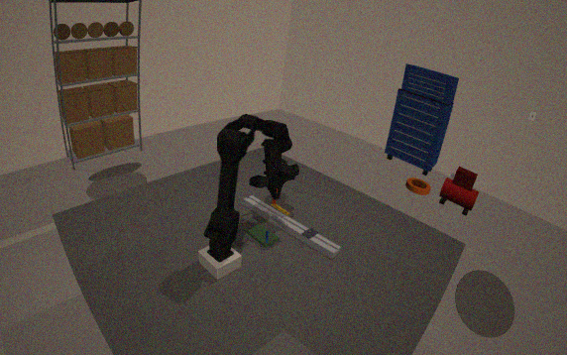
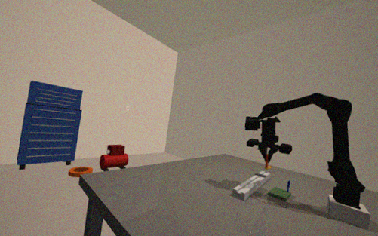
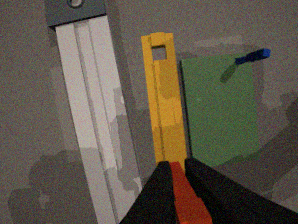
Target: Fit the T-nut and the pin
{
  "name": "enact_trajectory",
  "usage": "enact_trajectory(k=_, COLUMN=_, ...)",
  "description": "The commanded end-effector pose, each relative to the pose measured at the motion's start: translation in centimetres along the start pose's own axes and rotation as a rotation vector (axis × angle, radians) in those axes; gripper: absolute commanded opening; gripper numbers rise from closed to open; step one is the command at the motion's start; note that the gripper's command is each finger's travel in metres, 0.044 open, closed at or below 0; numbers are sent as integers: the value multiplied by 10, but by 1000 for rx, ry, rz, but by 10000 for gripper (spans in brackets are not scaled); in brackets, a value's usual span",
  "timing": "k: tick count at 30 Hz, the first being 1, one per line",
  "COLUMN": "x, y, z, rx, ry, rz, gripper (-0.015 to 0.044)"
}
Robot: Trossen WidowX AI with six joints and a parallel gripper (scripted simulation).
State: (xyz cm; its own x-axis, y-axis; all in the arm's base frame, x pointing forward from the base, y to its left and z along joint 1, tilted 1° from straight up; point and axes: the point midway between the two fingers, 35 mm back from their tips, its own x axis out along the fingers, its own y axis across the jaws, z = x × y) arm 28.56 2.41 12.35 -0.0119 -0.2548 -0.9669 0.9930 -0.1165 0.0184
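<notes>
My gripper (image 1: pixel 276 197) (image 2: pixel 267 163) (image 3: pixel 176 168) points down, shut on the orange handle (image 3: pixel 189 200). The brass T-nut (image 1: pixel 282 208) (image 2: pixel 269 167) (image 3: pixel 169 110) hangs from it above the table, long and roughly level, its square hole at the end away from the fingers. In the wrist view it lies between the aluminum rail (image 1: pixel 324 244) (image 2: pixel 244 191) (image 3: pixel 102 90) on the left and the green tray (image 1: pixel 259 234) (image 2: pixel 278 193) (image 3: pixel 220 115) on the right. The dark bracket (image 1: pixel 310 232) (image 3: pixel 85 11) sits across the rail. The blue pin (image 1: pixel 267 236) (image 2: pixel 288 186) (image 3: pixel 254 56) stands upright at the tray.
The white arm base (image 1: pixel 218 268) (image 2: pixel 347 215) stands on the tray's side of the rail. The table edge (image 2: pixel 109 218) shows in the exterior view. A blue tool cabinet (image 1: pixel 423 119) (image 2: pixel 50 129) and a red compressor (image 1: pixel 459 193) (image 2: pixel 114 161) stand away from the table.
</notes>
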Motion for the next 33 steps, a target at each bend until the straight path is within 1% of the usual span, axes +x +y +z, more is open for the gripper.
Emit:
enact_trajectory(k=1, x=0, y=7, z=2, rx=-10, ry=-3, rz=5, gripper=-150)
enact_trajectory(k=33, x=7, y=53, z=20, rx=-68, ry=-10, rz=23, gripper=-150)
